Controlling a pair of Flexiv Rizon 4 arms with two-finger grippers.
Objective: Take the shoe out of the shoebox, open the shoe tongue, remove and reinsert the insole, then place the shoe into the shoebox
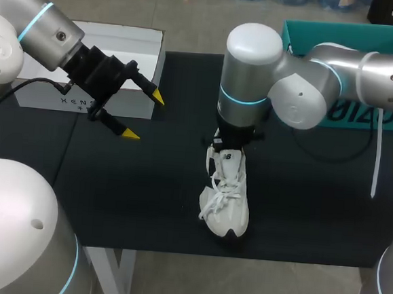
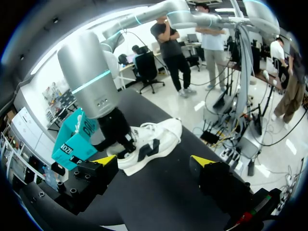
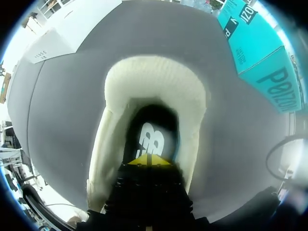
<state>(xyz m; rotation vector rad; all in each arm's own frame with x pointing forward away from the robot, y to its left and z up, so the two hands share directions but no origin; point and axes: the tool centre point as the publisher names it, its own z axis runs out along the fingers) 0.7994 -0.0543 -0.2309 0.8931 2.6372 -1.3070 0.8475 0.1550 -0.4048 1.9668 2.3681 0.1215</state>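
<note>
The right arm bends in from the table's right edge, wrist straight down, its right gripper [image 3: 148, 160] sunk in the white shoe's [image 1: 227, 204] opening with tips pressed together. The shoe stands mid-table [image 1: 151, 205] near the front edge. The left gripper [image 1: 144, 116] hovers wide open near the far left corner, pointing at the shoe

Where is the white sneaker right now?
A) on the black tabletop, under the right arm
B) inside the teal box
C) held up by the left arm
A: the white sneaker lies on the black tabletop outside the teal box, with the right gripper at its opening.
</note>
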